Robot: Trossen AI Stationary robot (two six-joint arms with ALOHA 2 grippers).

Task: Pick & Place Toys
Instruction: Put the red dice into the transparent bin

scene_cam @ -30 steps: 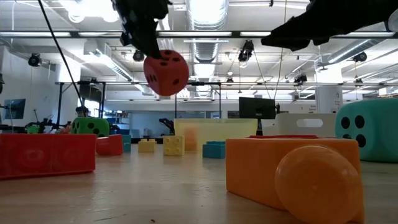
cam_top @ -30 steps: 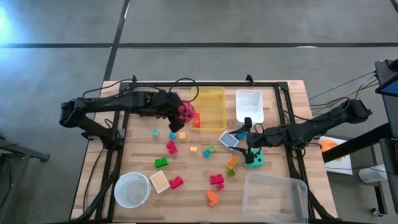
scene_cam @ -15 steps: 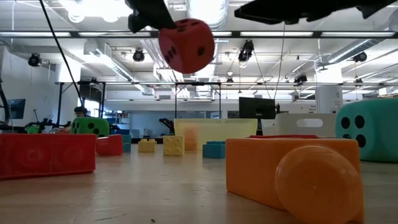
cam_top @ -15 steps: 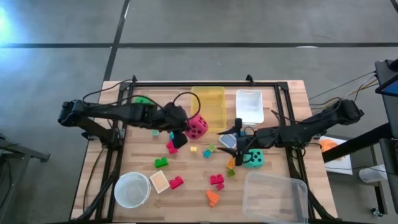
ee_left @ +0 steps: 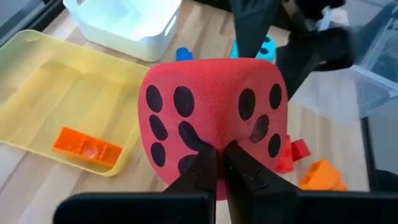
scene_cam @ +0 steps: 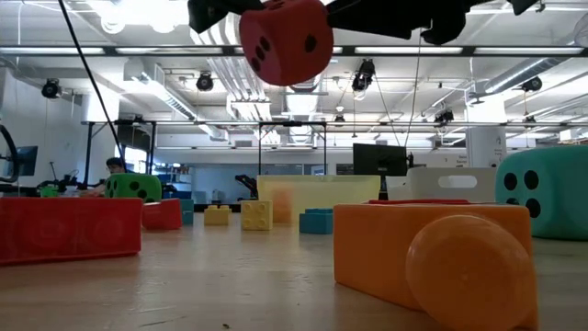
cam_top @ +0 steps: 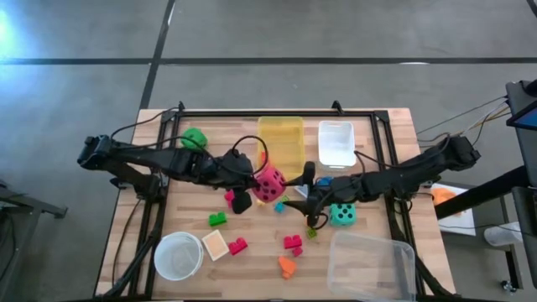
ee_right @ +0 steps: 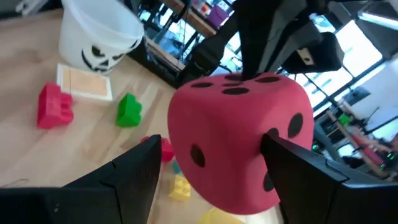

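Note:
A pink-red die point(cam_top: 270, 183) with black dots hangs in the air over the table's middle, with my left gripper point(cam_top: 252, 179) shut on it. In the low view the die point(scene_cam: 285, 41) is high above the boards. My right gripper point(cam_top: 300, 195) faces it from the right, open. In the right wrist view its two fingers stand on either side of the die point(ee_right: 239, 134). A teal die point(cam_top: 341, 215) and a green die point(cam_top: 194, 137) rest on the table. Small coloured blocks point(cam_top: 292, 242) lie scattered there. My left gripper pinches the die between its two fingers at the near edge where two dotted faces meet point(ee_left: 214, 138), denting the soft surface. The fingers come from the table's left, slanting down. The die is lifted clear of the table. My right gripper: I cannot tell whether its fingers point(ee_right: 292, 168) touch the die.
A yellow bin point(cam_top: 281, 143) holding an orange block and a white bin point(cam_top: 336, 143) stand at the far middle. A clear bin point(cam_top: 369, 264) sits at the near right and a round white bowl point(cam_top: 178, 254) at the near left. A black frame rims the table.
My left gripper has carried the die from beside the yellow bin toward the table's near edge and right, and slightly up. My right gripper has moved left toward the die, risen from the teal die and rolled about its own axis.

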